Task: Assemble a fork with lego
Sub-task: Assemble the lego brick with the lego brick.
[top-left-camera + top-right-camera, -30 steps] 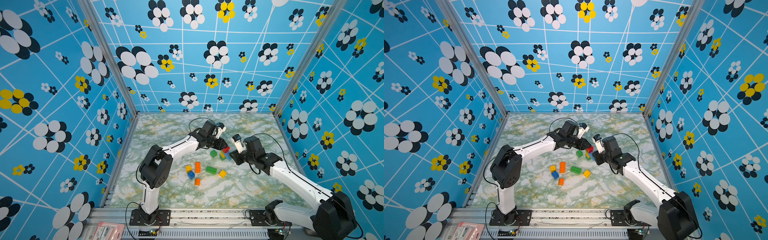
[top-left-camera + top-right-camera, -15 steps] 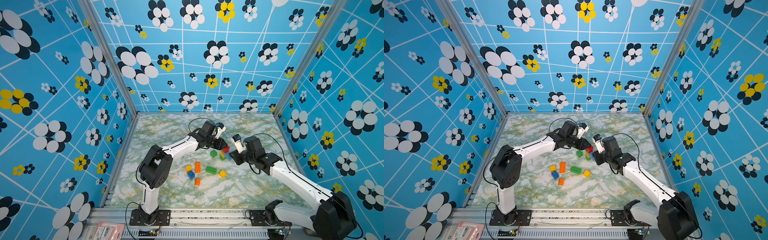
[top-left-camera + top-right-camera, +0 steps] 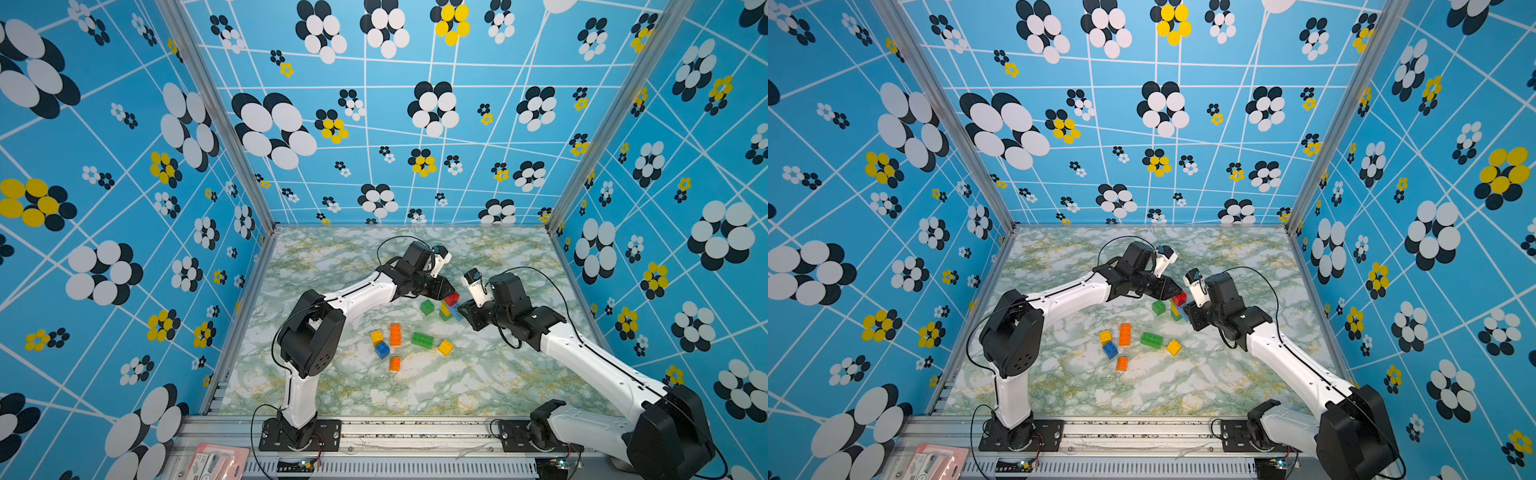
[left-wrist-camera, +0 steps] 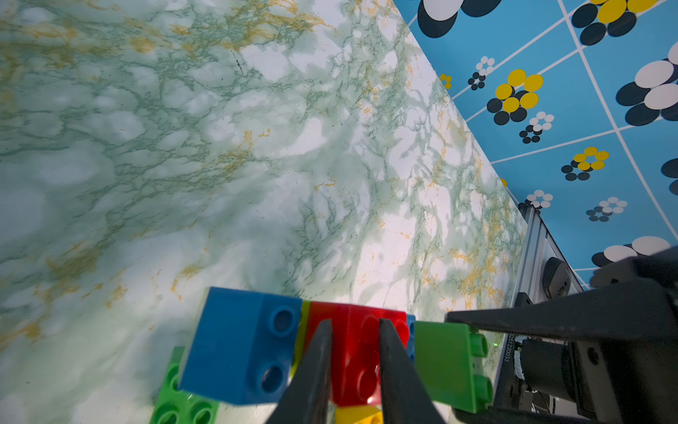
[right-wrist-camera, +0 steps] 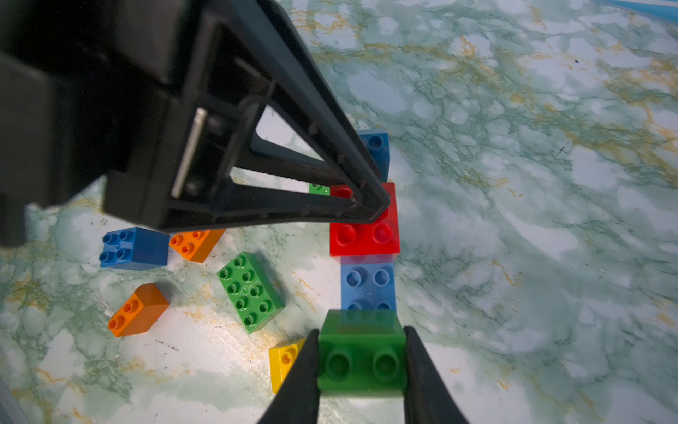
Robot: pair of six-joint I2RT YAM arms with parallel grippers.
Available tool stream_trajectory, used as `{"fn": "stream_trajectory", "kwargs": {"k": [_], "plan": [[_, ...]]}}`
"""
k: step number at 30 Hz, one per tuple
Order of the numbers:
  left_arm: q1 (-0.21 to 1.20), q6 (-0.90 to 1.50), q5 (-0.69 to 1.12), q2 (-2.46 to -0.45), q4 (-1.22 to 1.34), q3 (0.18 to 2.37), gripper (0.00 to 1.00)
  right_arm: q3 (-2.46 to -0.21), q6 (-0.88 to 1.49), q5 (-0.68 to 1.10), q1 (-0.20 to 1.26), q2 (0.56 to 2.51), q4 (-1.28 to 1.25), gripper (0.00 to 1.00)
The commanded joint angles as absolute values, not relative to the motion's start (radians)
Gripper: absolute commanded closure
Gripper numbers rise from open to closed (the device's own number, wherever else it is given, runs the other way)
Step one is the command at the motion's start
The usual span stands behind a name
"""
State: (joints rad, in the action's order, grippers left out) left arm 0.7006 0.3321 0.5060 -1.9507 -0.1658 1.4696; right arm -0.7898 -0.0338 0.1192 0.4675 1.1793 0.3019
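We are partway through the build. A short row of joined lego is held well above the table (image 5: 513, 220), with the red brick (image 5: 363, 235) on top of it. The row does not rest on the surface.

The left gripper (image 4: 355, 325) is clenched narrowly on the red brick's studded top, seemingly nipping one stud. The light blue brick (image 5: 367, 282) runs out from under the red brick to the green brick (image 5: 361, 363). The right gripper (image 5: 361, 332) grasps the green brick by its two sides. On the far side of the red brick, a dark blue brick (image 5: 378, 147) joins the row.

Spare pieces lie apart from the red brick: a green oblong brick (image 5: 250, 292), an orange brick (image 5: 137, 310) and a yellow brick (image 5: 286, 361).

We judge the step in hand to be seating the red brick. The next move calls for a firm, square push while the right gripper braces. Then the left gripper would let go and fetch a spare piece.
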Motion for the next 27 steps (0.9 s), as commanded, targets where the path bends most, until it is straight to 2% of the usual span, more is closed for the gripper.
{"fn": "stream_trajectory", "kwargs": {"k": [1,27], "plan": [[0.692,0.331,0.454,-1.987,-0.306,1.411,0.75,-0.765,-0.032,0.134,0.460,1.188,0.282,1.00],[0.691,0.333,0.454,-1.990,-0.307,1.417,0.76,-0.675,-0.044,0.150,0.460,1.194,0.181,1.00]]}}
